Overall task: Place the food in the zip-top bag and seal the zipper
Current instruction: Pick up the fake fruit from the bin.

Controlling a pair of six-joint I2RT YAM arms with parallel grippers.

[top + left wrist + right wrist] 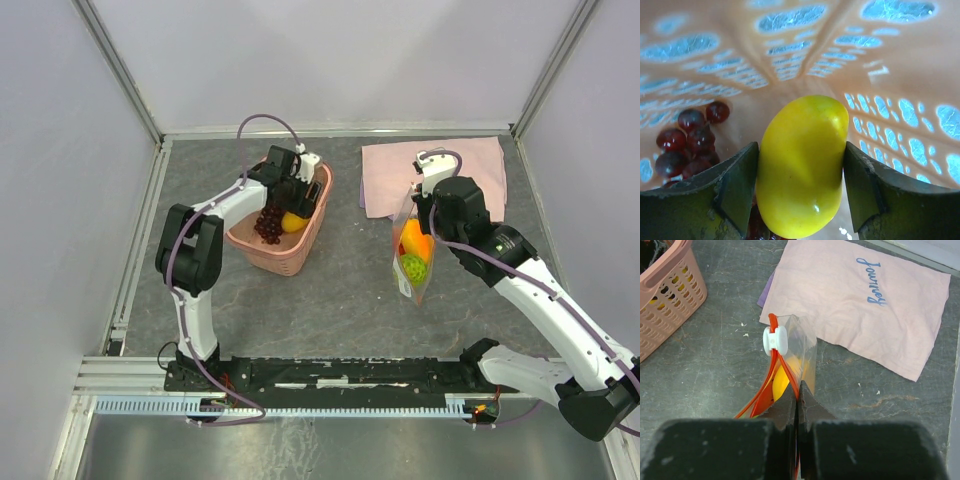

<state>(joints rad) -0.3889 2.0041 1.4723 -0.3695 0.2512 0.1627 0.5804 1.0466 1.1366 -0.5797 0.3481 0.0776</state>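
Note:
My left gripper (801, 170) is inside the pink basket (283, 250), shut on the yellow mango (802, 165); in the top view the mango (293, 222) shows under the gripper (297, 190). Dark purple grapes (692, 140) lie beside it at the left, also in the top view (269, 223). My right gripper (799, 399) is shut on one side of the zip-top bag's mouth (802, 352) and holds the bag (412, 255) up. The red-orange zipper (782, 365) with its white slider (775, 339) is open. An orange fruit (414, 240) and a bumpy green fruit (412, 267) are in the bag.
A pink cloth (435, 172) with blue lettering lies at the back right, also in the right wrist view (860, 300). The basket (665, 295) stands left of the bag. Metal frame rails run along the table's edges.

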